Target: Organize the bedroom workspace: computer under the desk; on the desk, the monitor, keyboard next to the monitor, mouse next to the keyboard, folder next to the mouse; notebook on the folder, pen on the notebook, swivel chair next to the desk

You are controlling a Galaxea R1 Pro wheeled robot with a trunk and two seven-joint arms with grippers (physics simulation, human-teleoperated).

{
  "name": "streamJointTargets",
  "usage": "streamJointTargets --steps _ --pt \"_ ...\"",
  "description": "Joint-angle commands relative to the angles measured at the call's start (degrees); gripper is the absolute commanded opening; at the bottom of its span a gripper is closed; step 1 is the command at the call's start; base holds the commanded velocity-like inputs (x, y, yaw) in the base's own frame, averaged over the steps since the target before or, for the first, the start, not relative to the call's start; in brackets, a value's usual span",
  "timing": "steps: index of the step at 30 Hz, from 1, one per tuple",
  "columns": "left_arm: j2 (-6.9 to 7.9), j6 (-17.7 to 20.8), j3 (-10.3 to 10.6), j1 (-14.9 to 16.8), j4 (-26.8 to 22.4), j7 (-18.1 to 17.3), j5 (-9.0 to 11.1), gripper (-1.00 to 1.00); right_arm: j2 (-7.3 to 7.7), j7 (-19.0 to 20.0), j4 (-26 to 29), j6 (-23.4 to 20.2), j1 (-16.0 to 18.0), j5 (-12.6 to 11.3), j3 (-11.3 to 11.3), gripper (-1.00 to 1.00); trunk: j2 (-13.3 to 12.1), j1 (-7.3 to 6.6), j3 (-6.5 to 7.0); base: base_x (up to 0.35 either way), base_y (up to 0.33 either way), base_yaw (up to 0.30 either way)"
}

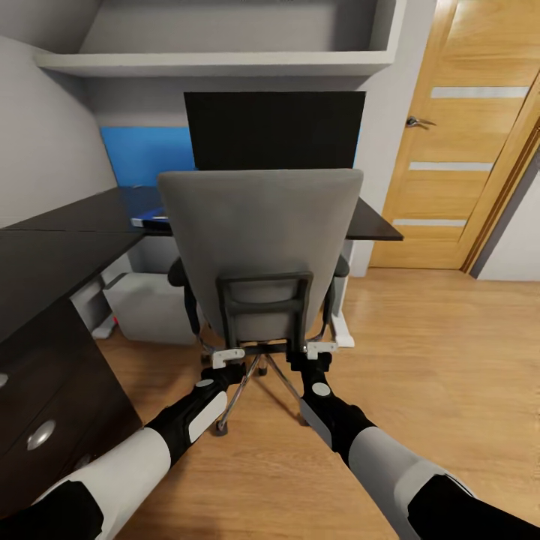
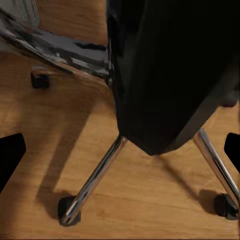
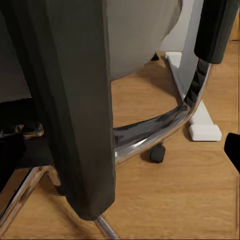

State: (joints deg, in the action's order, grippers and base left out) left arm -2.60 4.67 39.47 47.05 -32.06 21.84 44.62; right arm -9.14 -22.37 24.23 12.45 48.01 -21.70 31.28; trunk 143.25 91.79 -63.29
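Grey swivel chair (image 1: pixel 259 247) is facing the desk (image 1: pixel 67 240); both grippers are reaching its back frame, grip unreadable, risking skewed rolling.

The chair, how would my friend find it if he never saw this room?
Look at the dark desk along the wall beside the wooden door. The swivel chair stands before it, facing the black monitor. It alone has a grey back and shiny metal legs on wheels.

The swivel chair (image 1: pixel 259 247) backrest hides the monitor's (image 1: pixel 274 129) lower part and perhaps a keyboard behind it.
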Motion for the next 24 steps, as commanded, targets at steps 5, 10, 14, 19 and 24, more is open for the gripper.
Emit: streamJointTargets --steps 5,10,14,19,24 --pt "0.05 0.2 0.3 0.1 -0.1 0.5 0.3 1.0 0.08 -0.4 -0.1 0.4 0.1 -0.6 0.4 1.0 0.0 -0.04 -0.05 -0.315 -0.086 0.0" --pt "0.05 0.2 0.3 0.1 -0.1 0.6 0.3 1.0 0.08 -0.4 -0.1 0.4 0.1 -0.6 0.4 1.0 0.0 -0.04 -0.05 -0.329 -0.091 0.0" --pt "0.05 0.2 0.3 0.1 -0.1 0.6 0.3 1.0 0.08 -0.4 -0.1 0.4 0.1 -0.6 0.4 1.0 0.0 -0.04 -0.05 -0.331 -0.091 0.0" --pt "0.05 0.2 0.3 0.1 -0.1 0.6 0.3 1.0 0.08 -0.4 -0.1 0.4 0.1 -0.6 0.4 1.0 0.0 -0.04 -0.05 -0.331 -0.091 0.0" --pt "0.05 0.2 0.3 0.1 -0.1 0.6 0.3 1.0 0.08 -0.4 -0.1 0.4 0.1 -0.7 0.4 1.0 0.0 -0.04 -0.05 -0.331 -0.091 0.0"
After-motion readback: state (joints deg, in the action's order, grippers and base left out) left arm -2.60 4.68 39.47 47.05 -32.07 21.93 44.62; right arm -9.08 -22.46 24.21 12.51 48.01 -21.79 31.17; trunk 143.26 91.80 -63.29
